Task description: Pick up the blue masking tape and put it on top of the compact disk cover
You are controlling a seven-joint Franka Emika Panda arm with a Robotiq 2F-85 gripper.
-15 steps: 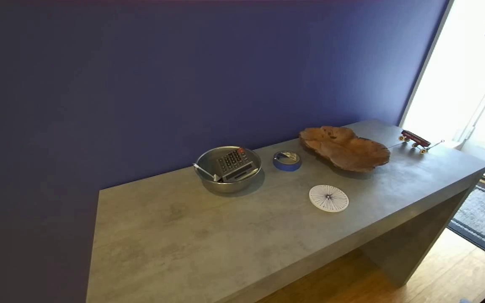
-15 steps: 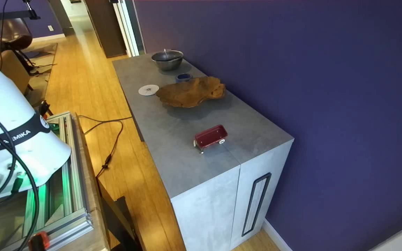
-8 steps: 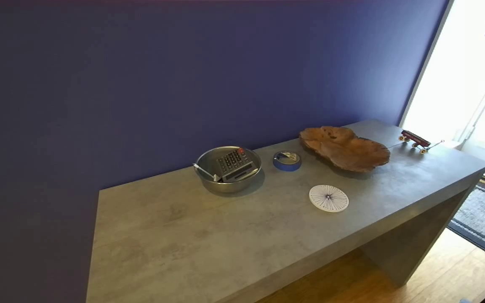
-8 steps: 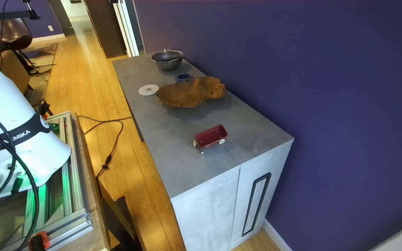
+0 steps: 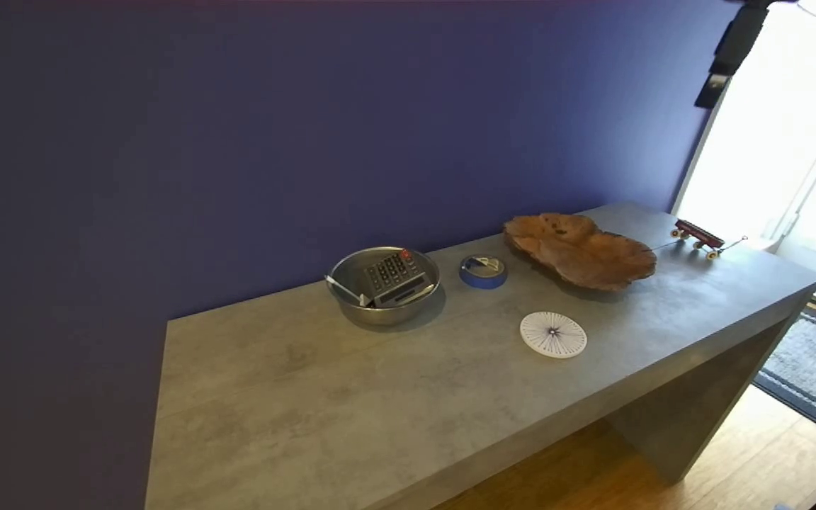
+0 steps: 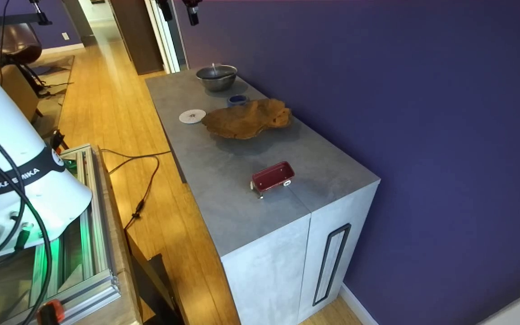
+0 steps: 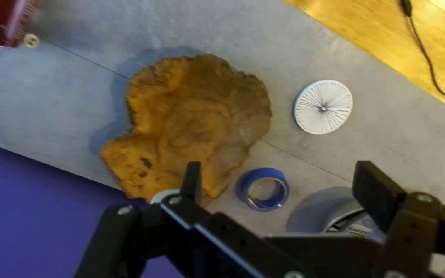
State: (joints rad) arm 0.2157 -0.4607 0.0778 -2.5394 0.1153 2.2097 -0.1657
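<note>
The blue masking tape (image 5: 484, 281) lies flat on the grey table in both exterior views, between the metal bowl and the wooden tray; the tray's edge partly covers it in an exterior view (image 6: 233, 103). The compact disk cover (image 5: 553, 334), a flat white disc with dark spokes, lies nearer the table's front edge; it also shows in an exterior view (image 6: 192, 116) and in the wrist view (image 7: 323, 107). My gripper (image 7: 279, 166) is open and empty, high above the table. In the wrist view the tape (image 7: 263, 173) appears between the fingertips, well below them.
A brown wooden tray (image 5: 581, 251) sits right beside the tape. A metal bowl (image 5: 383, 315) holding a calculator (image 5: 394, 276) stands on its other side. A small red wagon (image 6: 272, 177) is at the table's far end. A purple wall (image 5: 309, 142) runs behind the table.
My gripper has come further into view, moving left and down from an exterior view's top right corner. Its fingers now show at the top of an exterior view. The table objects have not moved.
</note>
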